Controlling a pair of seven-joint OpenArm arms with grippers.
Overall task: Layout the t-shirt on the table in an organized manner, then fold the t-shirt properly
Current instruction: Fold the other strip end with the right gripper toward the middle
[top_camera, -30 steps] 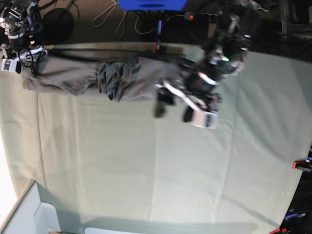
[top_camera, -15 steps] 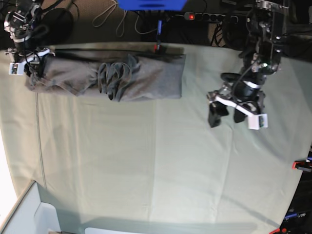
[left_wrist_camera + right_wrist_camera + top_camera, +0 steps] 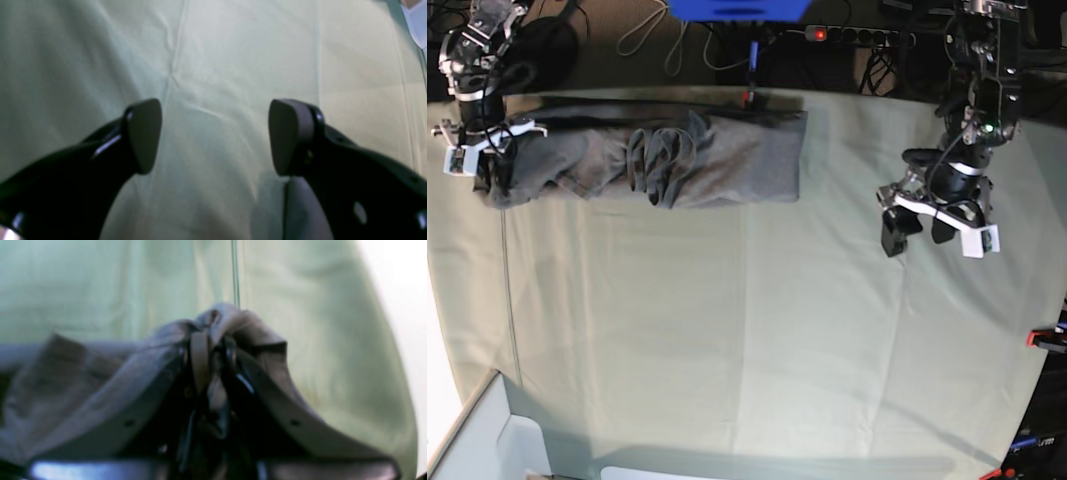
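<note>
T-shirt [image 3: 677, 160] lies in a long folded strip along the table's [image 3: 727, 340] far edge, its right part flat, its left end now being folded over. Right gripper [image 3: 213, 350] pinches its end corner between closed pads; left gripper [image 3: 932, 232] hangs wide open, empty, well apart from it.

- The right wrist view is blurred throughout; the right gripper [image 3: 213, 353] has its fingertips buried in a bunch of the t-shirt [image 3: 100, 400], so the pads are hidden
- The t-shirt's left part runs off that picture's edge
- The right gripper is cut off at the lower edge
- In the base view the neck label is too small to find among the folds [image 3: 662, 160]
</note>
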